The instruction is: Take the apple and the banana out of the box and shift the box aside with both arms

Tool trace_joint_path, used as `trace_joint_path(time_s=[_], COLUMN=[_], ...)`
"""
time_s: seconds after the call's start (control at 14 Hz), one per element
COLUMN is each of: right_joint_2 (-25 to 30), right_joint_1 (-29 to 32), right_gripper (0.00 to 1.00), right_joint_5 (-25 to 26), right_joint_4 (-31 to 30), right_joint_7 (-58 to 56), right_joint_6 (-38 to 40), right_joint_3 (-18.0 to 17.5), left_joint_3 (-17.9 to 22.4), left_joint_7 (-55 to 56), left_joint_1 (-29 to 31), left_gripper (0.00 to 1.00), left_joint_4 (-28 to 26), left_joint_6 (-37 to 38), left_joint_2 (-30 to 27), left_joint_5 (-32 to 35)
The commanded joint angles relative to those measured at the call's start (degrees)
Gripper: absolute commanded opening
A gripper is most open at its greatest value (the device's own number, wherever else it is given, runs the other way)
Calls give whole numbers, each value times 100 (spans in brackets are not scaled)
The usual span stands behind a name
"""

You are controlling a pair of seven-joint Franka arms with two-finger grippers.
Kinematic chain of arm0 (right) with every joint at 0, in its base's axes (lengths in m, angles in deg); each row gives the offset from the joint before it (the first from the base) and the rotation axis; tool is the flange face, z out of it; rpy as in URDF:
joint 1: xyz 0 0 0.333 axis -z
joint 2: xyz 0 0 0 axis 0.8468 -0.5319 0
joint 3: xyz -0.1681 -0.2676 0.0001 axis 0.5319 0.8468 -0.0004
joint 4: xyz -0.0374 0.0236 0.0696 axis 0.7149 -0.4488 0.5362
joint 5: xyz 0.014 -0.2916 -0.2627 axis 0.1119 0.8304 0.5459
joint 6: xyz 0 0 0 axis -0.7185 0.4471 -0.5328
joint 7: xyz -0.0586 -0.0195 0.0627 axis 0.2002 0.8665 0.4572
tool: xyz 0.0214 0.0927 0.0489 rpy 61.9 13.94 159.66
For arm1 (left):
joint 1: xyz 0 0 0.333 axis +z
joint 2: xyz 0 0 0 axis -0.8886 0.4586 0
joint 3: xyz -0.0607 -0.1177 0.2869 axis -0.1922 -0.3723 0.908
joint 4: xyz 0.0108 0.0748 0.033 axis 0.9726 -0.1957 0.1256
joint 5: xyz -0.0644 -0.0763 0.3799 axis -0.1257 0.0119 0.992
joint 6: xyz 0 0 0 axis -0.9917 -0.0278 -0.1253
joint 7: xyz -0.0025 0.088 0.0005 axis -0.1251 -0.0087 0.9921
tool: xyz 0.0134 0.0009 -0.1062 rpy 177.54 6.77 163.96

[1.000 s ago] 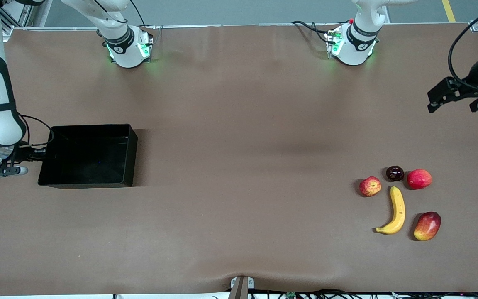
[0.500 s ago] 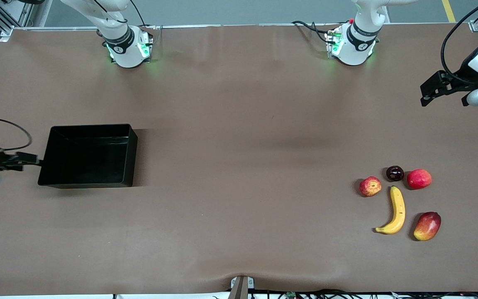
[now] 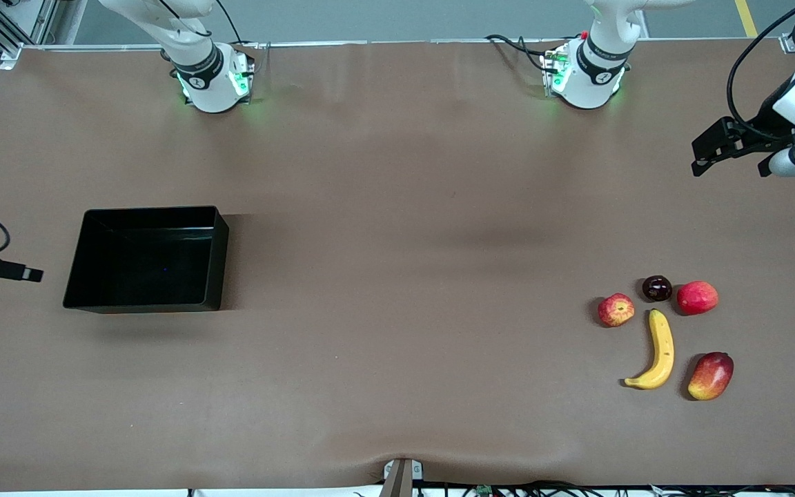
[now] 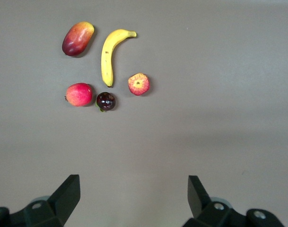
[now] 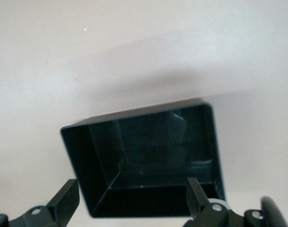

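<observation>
The banana (image 3: 659, 351) lies on the surface (image 3: 397, 276), the apple (image 3: 615, 309) just beside its tip. The box (image 3: 145, 258) sits empty toward the right arm's end. The right gripper (image 5: 134, 196) hangs by the box, jaws released. The left gripper (image 3: 722, 146) hovers over bare surface, jaws released. Both arms should back straight away, touching nothing.

Banana (image 3: 656, 351) lies just beside apple (image 3: 615, 309), box (image 3: 145, 259) well apart.

Even overhead light gives soft short shadows beside the box (image 3: 145, 259) and the fruit. The right wrist view is washed out and hazy, with pale glare inside the box.
</observation>
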Motion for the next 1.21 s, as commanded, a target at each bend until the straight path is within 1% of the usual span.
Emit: trace_joint_path(time_s=[0.0, 0.07, 0.14, 0.29, 0.43, 0.64, 0.79, 0.86, 0.93, 1.0, 1.14], right_joint_2=[585, 805, 964, 1499, 2122, 2494, 2845, 2898, 2882, 2820, 2750], right_joint_1=[-691, -928, -1105, -1194, -1247, -1230, -1186, -1168, -1177, -1168, -1186], right_gripper=[100, 100, 100, 100, 100, 100, 100, 100, 100, 100, 100], right_joint_5=[719, 1027, 1212, 1284, 1486, 1531, 1583, 1583, 1679, 1828, 1873], right_joint_4=[-64, -98, -125, -413, -896, -1100, -1547, -1645, -1611, -1497, -1190], right_joint_7=[750, 847, 874, 883, 866, 848, 875, 796, 787, 830, 822], right_joint_6=[353, 362, 414, 564, 495, 608, 486, 398, 397, 397, 380], right_joint_3=[-11, -19, -11, -20, -28, -20, -11, 7, 15, 7, 7], left_joint_3=[28, 28, 28, 28, 28, 28, 28, 28, 28, 19, 19], left_joint_7=[54, 54, 45, 54, 54, 150, 159, 159, 159, 159, 159], left_joint_1=[-4, -4, -4, 5, 5, -4, -4, -13, -21, -39, -48], left_gripper=[100, 100, 100, 100, 100, 100, 100, 100, 100, 100, 100], left_joint_4=[-62, -62, -62, -54, -45, -62, -54, -45, -36, -27, -10], left_joint_6=[103, 103, 103, 94, 102, 137, 138, 129, 129, 129, 111], left_joint_2=[-108, -108, -99, -99, -99, -117, -117, -117, -108, -99, -91], left_joint_5=[-115, -115, -115, -115, -115, -115, -115, -115, -115, -115, -115])
